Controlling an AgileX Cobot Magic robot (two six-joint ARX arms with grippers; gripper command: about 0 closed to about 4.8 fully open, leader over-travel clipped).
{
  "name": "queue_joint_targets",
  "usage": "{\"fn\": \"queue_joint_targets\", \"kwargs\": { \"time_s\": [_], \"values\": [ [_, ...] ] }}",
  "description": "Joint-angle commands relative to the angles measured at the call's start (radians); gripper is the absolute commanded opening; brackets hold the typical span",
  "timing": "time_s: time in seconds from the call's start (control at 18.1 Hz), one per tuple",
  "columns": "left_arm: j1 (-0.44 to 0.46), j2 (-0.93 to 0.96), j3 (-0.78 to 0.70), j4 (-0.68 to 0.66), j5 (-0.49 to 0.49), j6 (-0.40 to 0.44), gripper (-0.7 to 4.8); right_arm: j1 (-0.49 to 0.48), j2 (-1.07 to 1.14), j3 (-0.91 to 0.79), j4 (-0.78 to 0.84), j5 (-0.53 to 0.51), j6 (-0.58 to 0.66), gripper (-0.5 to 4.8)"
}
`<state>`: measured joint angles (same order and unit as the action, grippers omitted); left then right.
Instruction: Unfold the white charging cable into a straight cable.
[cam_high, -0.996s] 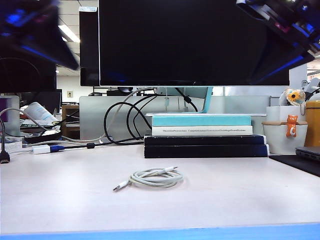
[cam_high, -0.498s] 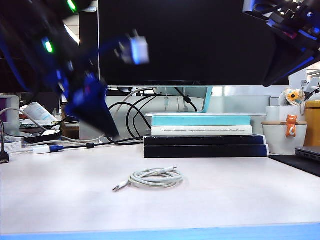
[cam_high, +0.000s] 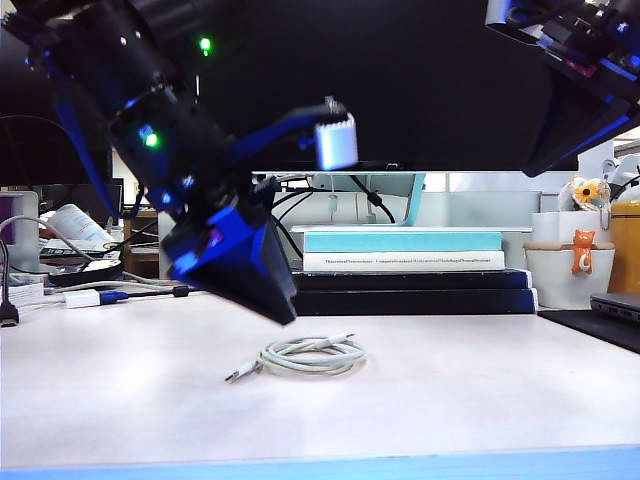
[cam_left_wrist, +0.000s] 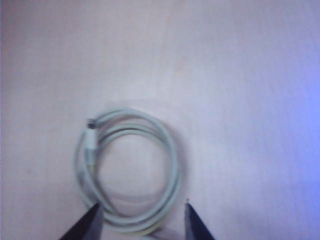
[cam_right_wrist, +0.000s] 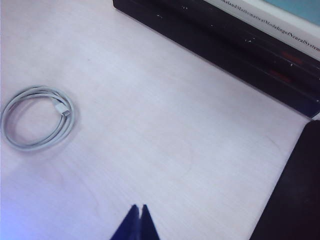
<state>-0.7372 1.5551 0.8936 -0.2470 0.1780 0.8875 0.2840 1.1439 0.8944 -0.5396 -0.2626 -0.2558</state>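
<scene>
Centre frame: coiled white charging cable (cam_high: 311, 356) lies just below the parted left gripper (cam_left_wrist: 142, 220), nearer than the clenched, empty right gripper (cam_right_wrist: 138, 220), upper right.

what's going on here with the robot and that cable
A two-armed robot is set to straighten the thin white charging cable, which lies coiled in a loop on the pale wooden desk, untouched. The left hand hangs just above the coil with its dark fingers apart, holding nothing. The right hand is shut and empty, raised high at the right, well away from the cable. A stack of books sits behind, under the monitor. No unfolding has begun yet.
</scene>
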Motion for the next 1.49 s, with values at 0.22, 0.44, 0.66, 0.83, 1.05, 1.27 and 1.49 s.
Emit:
{"fn": "queue_joint_targets", "kwargs": {
  "time_s": [0.22,0.44,0.66,0.83,1.05,1.27,1.49],
  "values": [
    [-0.002,0.069,0.003,-0.013,-0.003,0.071,2.24,0.001,0.021,0.004,0.005,-0.014,0.002,-0.06],
    [-0.002,0.109,0.004,0.026,-0.045,0.074,2.23,0.001,0.029,0.004,0.018,-0.047,0.043,-0.06],
    [-0.003,0.193,0.056,-0.003,-0.088,0.074,2.14,0.002,0.030,0.005,0.020,-0.082,0.043,-0.06],
    [-0.003,0.231,0.111,-0.078,-0.065,0.074,1.43,0.001,0.030,0.004,0.020,-0.080,0.043,-0.06],
    [-0.003,0.233,0.154,-0.094,-0.072,0.042,-0.06,0.001,0.031,0.004,0.023,-0.079,0.042,-0.06],
    [-0.001,0.127,0.231,-0.167,-0.095,-0.006,-0.06,0.001,0.032,0.005,0.022,-0.056,0.043,-0.06],
    [0.031,-0.184,0.233,-0.211,0.105,-0.166,-0.06,0.000,0.001,0.005,0.021,-0.064,0.056,-0.06]
  ]
}}
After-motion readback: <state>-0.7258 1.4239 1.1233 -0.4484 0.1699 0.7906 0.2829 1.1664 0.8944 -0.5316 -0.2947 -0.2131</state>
